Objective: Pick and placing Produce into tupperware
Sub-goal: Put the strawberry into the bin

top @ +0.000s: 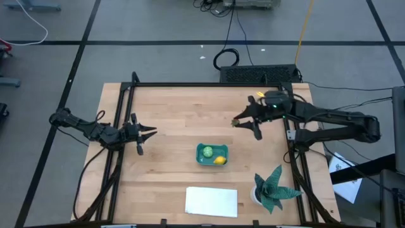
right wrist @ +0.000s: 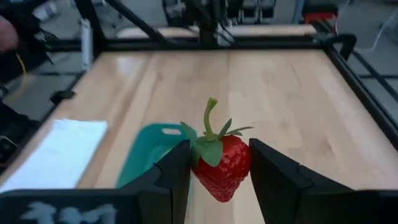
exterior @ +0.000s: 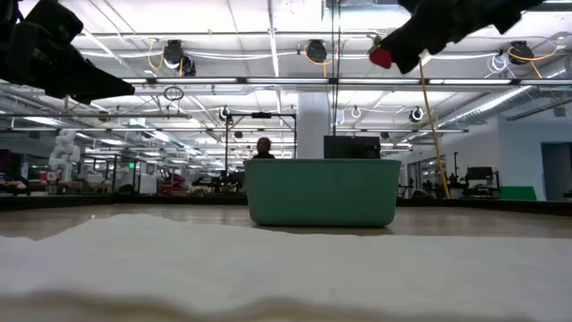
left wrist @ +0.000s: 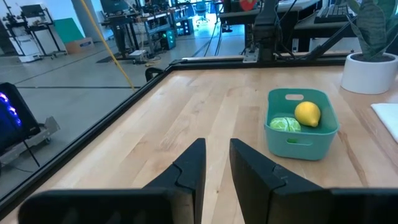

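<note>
The teal tub [top: 212,154] stands near the table's middle, and holds the round light-green piece [top: 207,152] and the yellow lemon [top: 219,160]; the left wrist view shows both inside the tub [left wrist: 301,123]. The red piece is a strawberry [right wrist: 219,165] with green leaves. My right gripper [top: 237,122] is shut on it, in the air behind and to the right of the tub. In the low view the strawberry [exterior: 382,57] is high above the tub [exterior: 322,191]. My left gripper [top: 145,135] is open and hovers to the left of the tub. My right gripper pinches the strawberry's red body [right wrist: 230,168] between its two fingers, one on each side. The fingers [right wrist: 177,171] reach toward the table's left, slanting down. The strawberry is lifted clear of the table, with its green leaves and stem [right wrist: 210,118] sticking out past the fingertips.
A flat white sheet [top: 211,201] lies near the front edge. A spiky green plant in a white pot [top: 273,189] stands at the front right. Black frame rails [top: 123,107] border the table, and a dark box [top: 259,74] sits at its far edge. Bare wood lies between the tub and my left gripper.
</note>
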